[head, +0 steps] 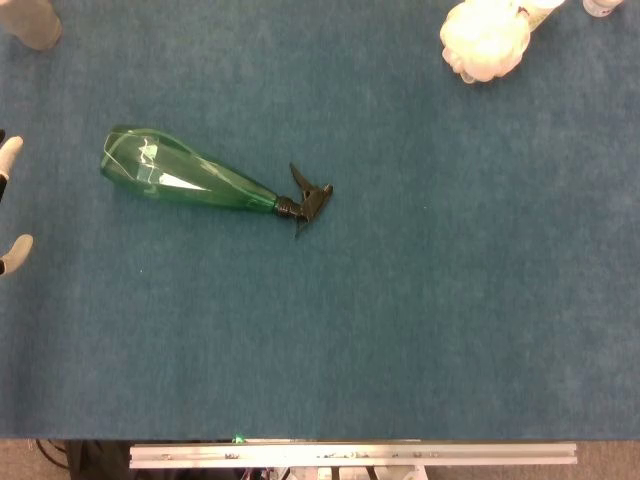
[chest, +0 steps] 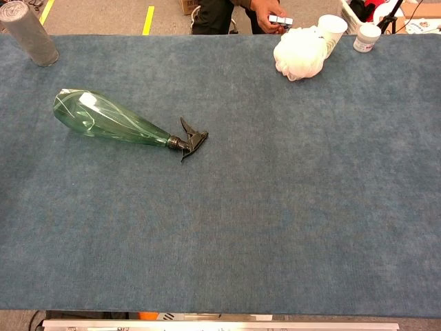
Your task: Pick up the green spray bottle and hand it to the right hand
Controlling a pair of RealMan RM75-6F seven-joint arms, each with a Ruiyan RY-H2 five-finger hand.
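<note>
My left robot hand point(head: 12, 205) shows only as pale fingertips at the left edge of the head view, apart from each other with nothing between them, so I judge it wide and empty. My right robot hand is in neither view.

The bottle point(head: 190, 178) lies on its side on the bench point(head: 420, 320), left of centre, near my left robot hand but not touching it. Its broad base points left, toward that hand; its black trigger head point(head: 310, 200) points right.

Step in hand: reach and grasp with the left.
- I would close around the body where it narrows toward the neck, not at the wide base, which looks too broad to wrap.
- I would come down from above with fingers on the near and far flanks, since the round body could roll.
- I would leave the trigger end free, so the right robot hand has something to take.

Materials: the bottle is clear green plastic, smooth and glossy, tapering from a faceted base to a thin neck; probably slippery and light. The bench is covered in blue carpet-like fabric, matt and grippy. At the far right sit a white puffy ball point(head: 485, 40) and a white cup point(chest: 332, 29); at the far left stands a grey cylinder point(chest: 27, 31).
</note>
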